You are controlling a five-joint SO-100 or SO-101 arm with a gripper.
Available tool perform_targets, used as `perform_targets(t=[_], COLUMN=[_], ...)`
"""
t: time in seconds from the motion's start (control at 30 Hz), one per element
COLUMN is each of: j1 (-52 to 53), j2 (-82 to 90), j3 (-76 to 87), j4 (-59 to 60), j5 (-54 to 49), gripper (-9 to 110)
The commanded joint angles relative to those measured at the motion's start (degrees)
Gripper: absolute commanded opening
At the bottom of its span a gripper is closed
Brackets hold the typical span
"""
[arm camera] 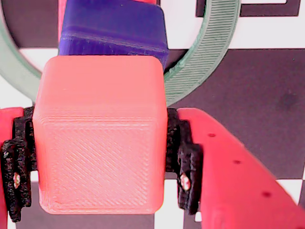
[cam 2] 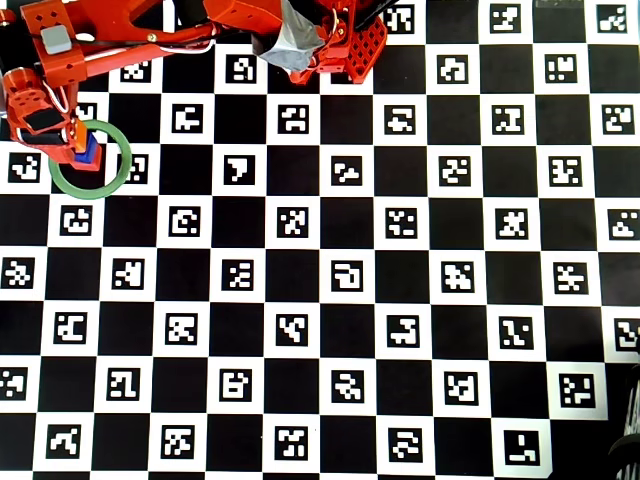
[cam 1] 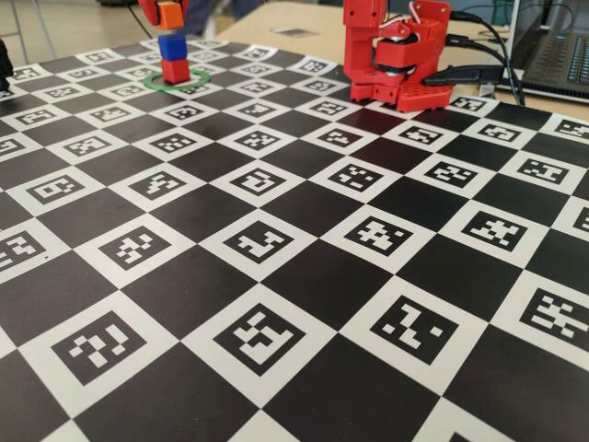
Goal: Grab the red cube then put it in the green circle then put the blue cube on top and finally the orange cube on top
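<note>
In the fixed view the red cube (cam 1: pixel 175 71) rests inside the green circle (cam 1: pixel 152 85) with the blue cube (cam 1: pixel 171 46) stacked on it. The orange cube (cam 1: pixel 170 14) hangs just above the blue one, with my gripper (cam 1: pixel 169 11) shut on it and a small gap showing under it. The wrist view is filled by the orange cube (arm camera: pixel 100 138), squeezed between the black pads (arm camera: pixel 178 157); past it show the blue cube (arm camera: pixel 114 28) and an arc of the green circle (arm camera: pixel 209 52). From overhead, the gripper (cam 2: pixel 76 132) sits over the blue cube (cam 2: pixel 91 153) within the green circle (cam 2: pixel 90 195).
The red arm base (cam 1: pixel 396 55) stands at the back of the checkered marker board (cam 1: pixel 294 276). A laptop (cam 1: pixel 561 46) and cables (cam 1: pixel 479 46) lie behind it at the right. In the overhead view the arm (cam 2: pixel 150 25) stretches along the top edge.
</note>
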Motion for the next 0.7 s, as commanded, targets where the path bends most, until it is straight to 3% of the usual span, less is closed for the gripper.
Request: perform_targets(t=[0.0,0.67], j1=[0.8,0.9], j2=[2.0,2.0], j3=[-1.8,0.9], j4=[3.4,1.5], j5=[0.6,0.9], gripper=[1,1])
